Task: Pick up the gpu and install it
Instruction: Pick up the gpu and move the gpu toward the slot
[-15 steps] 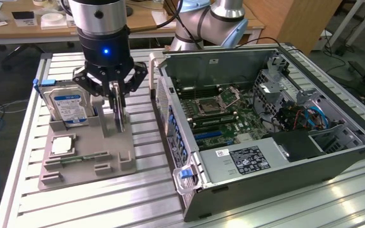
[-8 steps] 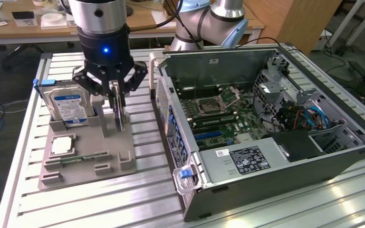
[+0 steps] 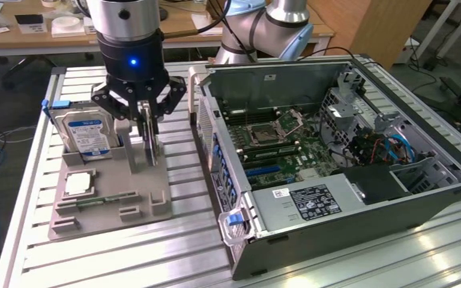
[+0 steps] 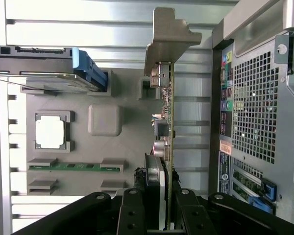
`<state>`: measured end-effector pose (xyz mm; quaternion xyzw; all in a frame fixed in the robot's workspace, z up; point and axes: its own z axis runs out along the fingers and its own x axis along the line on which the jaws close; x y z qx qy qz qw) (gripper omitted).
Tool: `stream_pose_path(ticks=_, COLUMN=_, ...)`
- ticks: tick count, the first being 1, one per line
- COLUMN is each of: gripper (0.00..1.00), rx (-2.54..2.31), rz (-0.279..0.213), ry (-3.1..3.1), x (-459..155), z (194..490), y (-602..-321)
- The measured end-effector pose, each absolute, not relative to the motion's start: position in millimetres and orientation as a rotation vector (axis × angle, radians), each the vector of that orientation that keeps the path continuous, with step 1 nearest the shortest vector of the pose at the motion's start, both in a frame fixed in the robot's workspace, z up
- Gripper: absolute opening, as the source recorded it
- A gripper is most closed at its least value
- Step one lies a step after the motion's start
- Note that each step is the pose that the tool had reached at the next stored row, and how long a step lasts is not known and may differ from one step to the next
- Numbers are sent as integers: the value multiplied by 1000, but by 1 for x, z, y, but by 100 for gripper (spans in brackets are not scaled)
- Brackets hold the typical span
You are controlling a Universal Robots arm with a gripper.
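Gripping: the gripper (image 3: 146, 117) was closed on the gpu (image 3: 148, 147), with one finger against each face near the card's upper edge.
Gpu position: it stood on edge over a slot of the grey holder (image 3: 110, 201), to the exterior view's left of the computer case (image 3: 335, 162). Whether its lower edge sat in the slot or just above it could not be told.
Gpu look: a thin card seen edge-on. The wrist view showed a silver bracket (image 4: 169, 36) at one end, a green board edge (image 4: 170, 122) and a black fan housing (image 4: 154, 181) between the fingers.
Writing: the hard drive (image 3: 86, 135) carried a blue-and-white label and the power supply (image 3: 314, 201) a black one. Neither text was readable.
Edges: the hard drive stood just beside the card on the exterior view's left. The case's perforated rear panel (image 4: 255, 107) was near on the right.
Open room: a bare strip of slatted table (image 3: 186, 198) lay between holder and case. The case's side was open upward, with the motherboard (image 3: 275, 141) exposed.
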<state>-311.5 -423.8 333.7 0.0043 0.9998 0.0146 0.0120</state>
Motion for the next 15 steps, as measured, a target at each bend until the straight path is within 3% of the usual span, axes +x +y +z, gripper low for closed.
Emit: stream_pose_path(ticks=15, gripper=28, rx=13, rz=41, ry=3117, x=-311, z=337, y=-424)
